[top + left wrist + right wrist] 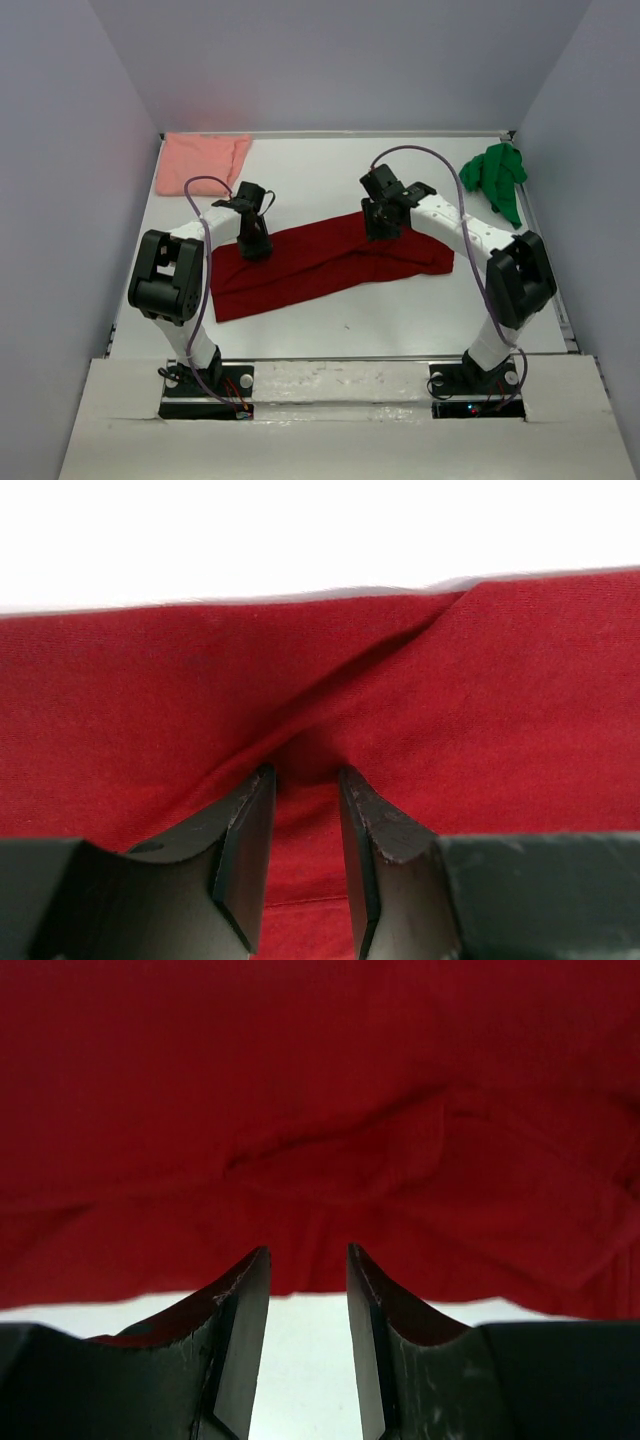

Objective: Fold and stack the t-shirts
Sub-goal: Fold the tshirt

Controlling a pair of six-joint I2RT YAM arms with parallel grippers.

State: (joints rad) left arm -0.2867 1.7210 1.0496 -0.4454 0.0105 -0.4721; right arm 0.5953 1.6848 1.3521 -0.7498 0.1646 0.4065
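The dark red t-shirt (pixel 330 265) lies spread in a long band across the middle of the table. My left gripper (pixel 255 245) stands on its upper left part; in the left wrist view the gripper (pixel 307 775) is open, its tips pressed into the red cloth (pixel 150 690), where a crease runs through. My right gripper (pixel 380 228) is at the shirt's far edge; in the right wrist view the gripper (pixel 308 1252) is open, its tips at the hem of the red cloth (pixel 300 1080), with bare table between the jaws. The salmon pink t-shirt (pixel 203 160) lies back left. The green t-shirt (pixel 497 178) is bunched back right.
The white table (pixel 400 320) is walled on the left, back and right. Its bare top shows beyond the shirt in the left wrist view (pixel 300 530) and under the gripper in the right wrist view (pixel 60 1312). Both arm bases stand at the near edge.
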